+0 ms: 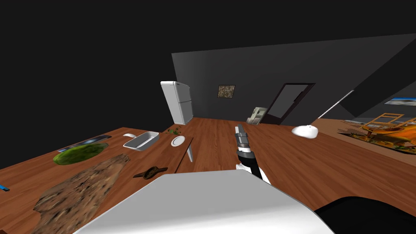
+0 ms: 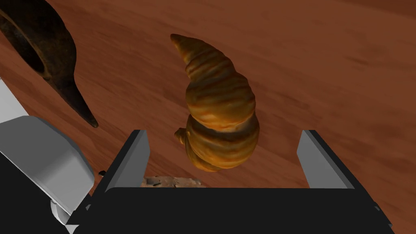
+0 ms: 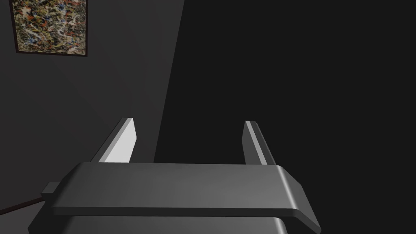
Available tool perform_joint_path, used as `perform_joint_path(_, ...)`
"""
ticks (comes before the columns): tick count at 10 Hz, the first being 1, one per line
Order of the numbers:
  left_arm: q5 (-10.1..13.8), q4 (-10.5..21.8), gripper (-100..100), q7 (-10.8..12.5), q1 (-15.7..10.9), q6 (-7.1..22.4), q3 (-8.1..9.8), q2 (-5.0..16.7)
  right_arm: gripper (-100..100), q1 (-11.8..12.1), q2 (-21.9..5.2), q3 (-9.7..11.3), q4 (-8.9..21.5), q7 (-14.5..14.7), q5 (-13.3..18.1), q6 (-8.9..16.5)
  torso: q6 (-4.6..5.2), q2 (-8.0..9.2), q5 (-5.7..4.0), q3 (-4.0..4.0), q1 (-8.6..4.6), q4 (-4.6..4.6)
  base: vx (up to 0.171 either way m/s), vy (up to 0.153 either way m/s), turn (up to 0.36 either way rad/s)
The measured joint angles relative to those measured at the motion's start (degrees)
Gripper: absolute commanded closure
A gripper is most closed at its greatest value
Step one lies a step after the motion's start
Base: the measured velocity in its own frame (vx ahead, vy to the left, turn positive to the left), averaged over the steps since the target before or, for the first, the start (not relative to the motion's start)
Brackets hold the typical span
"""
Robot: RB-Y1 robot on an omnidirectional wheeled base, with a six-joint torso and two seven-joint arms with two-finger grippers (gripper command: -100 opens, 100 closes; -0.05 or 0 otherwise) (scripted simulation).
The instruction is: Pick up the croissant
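Golden-brown croissant (image 2: 219, 109), ridged, whole, slightly curved, lying flat on brown wood counter (image 2: 333, 69), one end tapering to a point.

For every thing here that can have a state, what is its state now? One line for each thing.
Croissant: lying on the table, not gripped.
Left claw: open, one finger on each side of the croissant, not touching it.
Right claw: open, holding nothing.
Fridge: upright, doors shut.
Pan: upright, empty.
Plate: flat, empty.
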Motion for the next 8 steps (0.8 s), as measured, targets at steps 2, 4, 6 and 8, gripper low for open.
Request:
perform_joint_path(2, -0.1, 0.2, -100, 0.1, -0.1, -0.1, -0.04, 0.0, 0, 0.0, 0.0, 0.0, 0.0, 0.0, 0.0, 0.0, -0.02, 0.24, -0.01, 0.14, -0.04, 0.05, 0.012, 0.012, -0.022)
perform_joint_path(4, 1.1, 1.8, -100, -1.8, -1.5, 0.7, -1.16, -1.0, 0, 0.0, 0.0, 0.0, 0.0, 0.0, 0.0, 0.0, -0.01, 0.25, 0.02, 0.14, 0.12, 0.05, 0.019, 0.049, -0.044)
perform_joint_path(6, 1.8, 3.0, 100, -3.2, -2.4, 1.1, -1.81, -1.6, 0, 0.0, 0.0, 0.0, 0.0, 0.0, 0.0, 0.0, 0.01, 0.28, 0.06, 0.17, 0.2, 0.08, 0.004, 0.011, 0.002)
perform_joint_path(8, 1.8, 3.0, 100, -3.1, -2.4, 1.1, -1.8, -1.6, 0, 0.0, 0.0, 0.0, 0.0, 0.0, 0.0, 0.0, 0.02, 0.29, 0.05, 0.17, 0.18, 0.08, 0.0, 0.0, 0.0)
